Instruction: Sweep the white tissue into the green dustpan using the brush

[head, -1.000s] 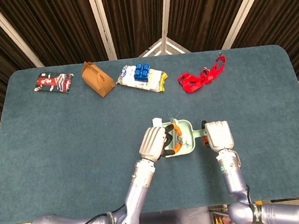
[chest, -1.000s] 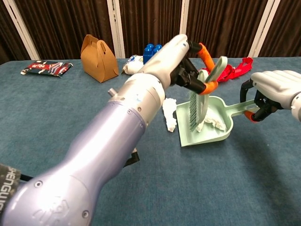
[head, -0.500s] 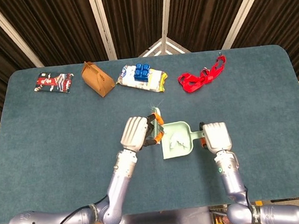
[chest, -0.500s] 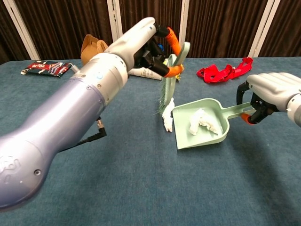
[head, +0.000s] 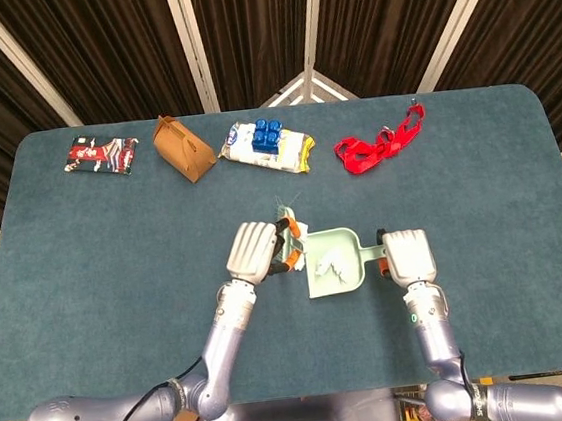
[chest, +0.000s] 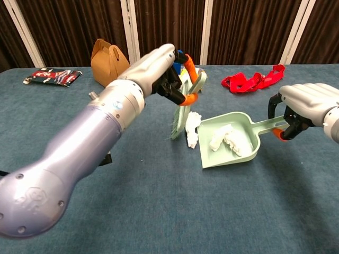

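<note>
Spanning nearly the whole frame in both views, the blue-carpeted bench (head: 87,281) carries everything. L arm comes in from lower left; its hand (head: 253,251) sits at frame centre w/ fingers wrapped round the brush (chest: 183,108) handle, so it's holding the brush. Brush stands roughly upright, bristles down on the bench, just left of the dustpan mouth. R arm enters from bottom right; its hand (head: 407,255) is closed on the handle of the green dustpan (chest: 251,151), right of centre. Dustpan lies flat on the bench, mouth facing left toward the brush.

White tissue (chest: 192,127): one crumpled piece on the bench at the dustpan's back-left corner, betw. bristles and pan lip, touching or nearly touching both. More white tissue bits (chest: 226,139) already lie inside the pan.

Along the upper edge of the bench, well apart from the work: brown paper box (head: 183,148) w/ handle at upper left, white packet w/ blue blocks (head: 268,144) upper centre, red strap (head: 380,144) upper right, and a small red-and-black packet (head: 100,154) at far upper left.
</note>
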Available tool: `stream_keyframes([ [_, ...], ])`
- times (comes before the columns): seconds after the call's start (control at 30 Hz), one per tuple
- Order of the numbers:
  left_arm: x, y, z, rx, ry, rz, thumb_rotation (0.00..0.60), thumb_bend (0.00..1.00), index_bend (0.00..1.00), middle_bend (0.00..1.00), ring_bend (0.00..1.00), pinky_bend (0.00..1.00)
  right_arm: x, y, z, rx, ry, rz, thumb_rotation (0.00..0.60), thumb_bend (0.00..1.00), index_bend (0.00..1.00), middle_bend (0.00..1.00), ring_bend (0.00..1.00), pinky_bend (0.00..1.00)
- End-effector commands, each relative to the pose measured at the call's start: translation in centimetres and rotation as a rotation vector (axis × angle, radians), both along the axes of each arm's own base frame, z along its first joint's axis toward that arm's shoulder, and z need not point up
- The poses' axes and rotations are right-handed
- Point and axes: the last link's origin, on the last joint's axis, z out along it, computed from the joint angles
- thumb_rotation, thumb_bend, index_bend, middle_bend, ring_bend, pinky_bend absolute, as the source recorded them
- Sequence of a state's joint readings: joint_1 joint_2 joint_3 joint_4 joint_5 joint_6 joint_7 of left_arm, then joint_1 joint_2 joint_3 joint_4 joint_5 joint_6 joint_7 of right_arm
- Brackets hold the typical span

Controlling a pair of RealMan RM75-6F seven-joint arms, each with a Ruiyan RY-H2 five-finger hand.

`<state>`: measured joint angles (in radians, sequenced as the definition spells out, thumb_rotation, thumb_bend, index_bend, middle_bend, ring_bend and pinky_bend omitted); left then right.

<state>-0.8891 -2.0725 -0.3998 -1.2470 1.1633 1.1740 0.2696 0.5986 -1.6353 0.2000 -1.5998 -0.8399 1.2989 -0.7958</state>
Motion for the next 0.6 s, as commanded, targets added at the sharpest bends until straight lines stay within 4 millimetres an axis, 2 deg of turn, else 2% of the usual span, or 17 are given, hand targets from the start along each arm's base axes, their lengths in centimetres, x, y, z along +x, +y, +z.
stream_keyframes([
  [0.03, 0.5, -0.6, -1.0, -0.026, -0.003, -0.003, 0.600, 0.64, 0.77, 1.00, 1.00, 1.00, 0.0, 0.1, 0.0, 0.003, -0.002, 0.000, 0.600, 0.59, 0.65, 0.91, 0.89, 0.92],
  [0.23, 2.1, -2.2, -2.2, -0.051, -0.061, -0.010, 0.600, 0.61, 0.76, 1.00, 1.00, 1.00, 0.4, 0.2, -0.2, 0.007, -0.007, 0.011, 0.600, 0.59, 0.65, 0.91, 0.89, 0.92],
  [0.6, 5.6, -4.1, -2.0, -0.076, -0.167, -0.064, 0.600, 0.58, 0.76, 1.00, 1.00, 1.00, 0.4, 0.1, 0.2, -0.001, -0.003, 0.011, 0.600, 0.59, 0.65, 0.91, 0.89, 0.92],
])
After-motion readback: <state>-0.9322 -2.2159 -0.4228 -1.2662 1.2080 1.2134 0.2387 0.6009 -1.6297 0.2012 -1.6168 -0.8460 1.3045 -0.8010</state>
